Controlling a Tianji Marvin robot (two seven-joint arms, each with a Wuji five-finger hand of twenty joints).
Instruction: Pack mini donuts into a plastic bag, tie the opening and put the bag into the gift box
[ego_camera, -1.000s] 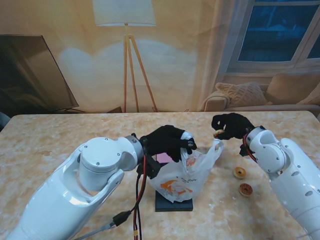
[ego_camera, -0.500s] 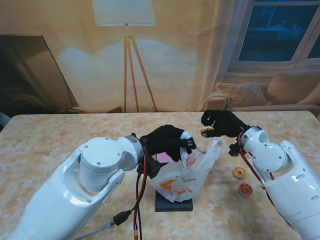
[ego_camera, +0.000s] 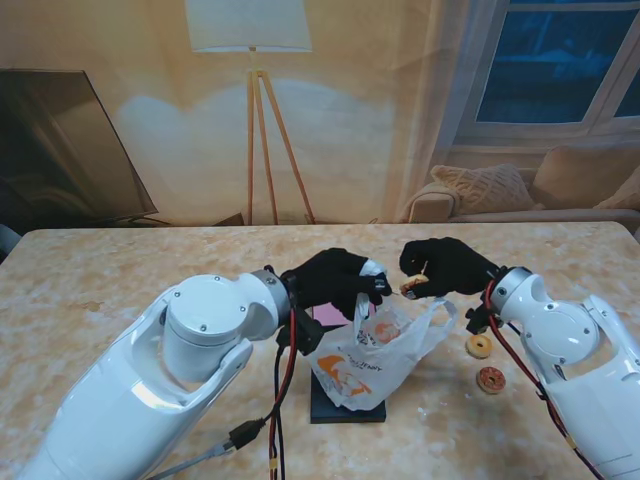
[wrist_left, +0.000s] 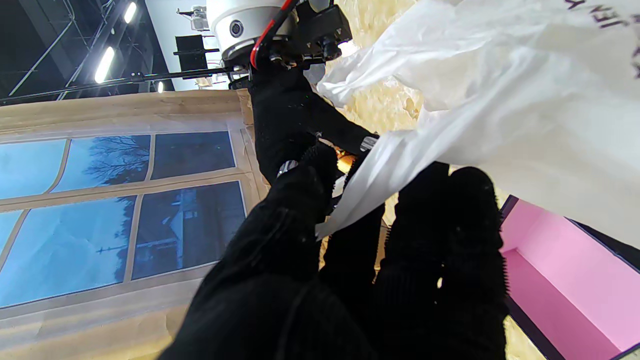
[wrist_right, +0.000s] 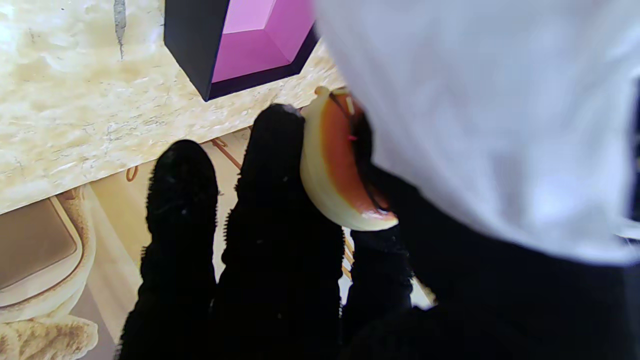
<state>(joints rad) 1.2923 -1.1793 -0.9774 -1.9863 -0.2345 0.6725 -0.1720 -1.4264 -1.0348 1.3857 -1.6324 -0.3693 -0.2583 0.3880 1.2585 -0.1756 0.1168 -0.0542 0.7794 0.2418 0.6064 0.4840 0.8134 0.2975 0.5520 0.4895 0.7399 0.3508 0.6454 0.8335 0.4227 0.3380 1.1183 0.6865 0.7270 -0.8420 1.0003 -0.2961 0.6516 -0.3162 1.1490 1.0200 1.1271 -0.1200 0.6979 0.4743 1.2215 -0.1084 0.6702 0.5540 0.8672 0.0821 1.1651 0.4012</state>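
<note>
Between right robot hand (ego_camera: 440, 270) fingertips, donut (ego_camera: 412, 287), seemingly over bag (ego_camera: 375, 350)

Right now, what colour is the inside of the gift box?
Pink. The gift box has dark outer walls and a pink inside, best seen in the right wrist view.

- The left hand (ego_camera: 335, 283) and right hand (ego_camera: 440, 267) are close together over the plastic bag (ego_camera: 375, 350), with little room between them.
- The bag covers most of the gift box (ego_camera: 345, 405).
- Two donuts (ego_camera: 480, 346) lie on the right.
- The far table (ego_camera: 120, 270) is open.
</note>
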